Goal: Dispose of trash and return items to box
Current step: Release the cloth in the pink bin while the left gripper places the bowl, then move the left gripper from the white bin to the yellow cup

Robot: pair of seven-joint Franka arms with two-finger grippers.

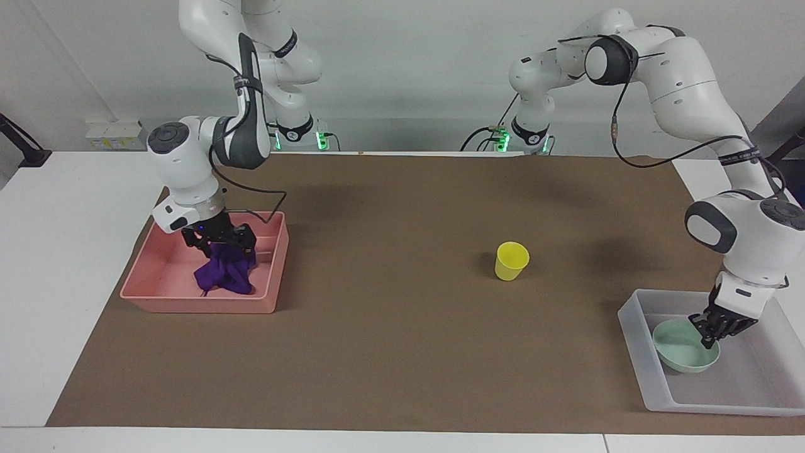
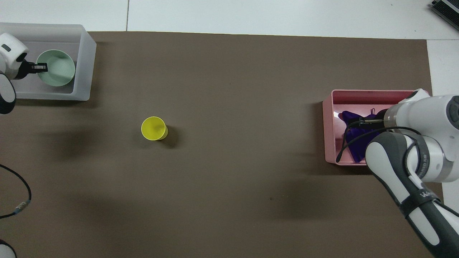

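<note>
The purple rag (image 1: 223,275) lies bunched on the floor of the pink tray (image 1: 272,264), and its top rises toward my right gripper (image 1: 217,246), which is open. In the overhead view the right gripper (image 2: 368,122) covers part of the rag (image 2: 353,125). My left gripper (image 1: 709,335) is shut on the rim of the mint-green bowl (image 1: 680,353), which sits low and tilted inside the translucent box (image 1: 635,327). From overhead the bowl (image 2: 59,68) is in the box (image 2: 84,71) with the left gripper (image 2: 38,66) on its rim. The yellow cup (image 1: 510,260) stands upright on the brown mat.
The cup (image 2: 154,128) stands alone mid-mat, between the pink tray (image 2: 328,125) at the right arm's end and the box at the left arm's end. A black cable (image 2: 21,200) loops by the left arm's base.
</note>
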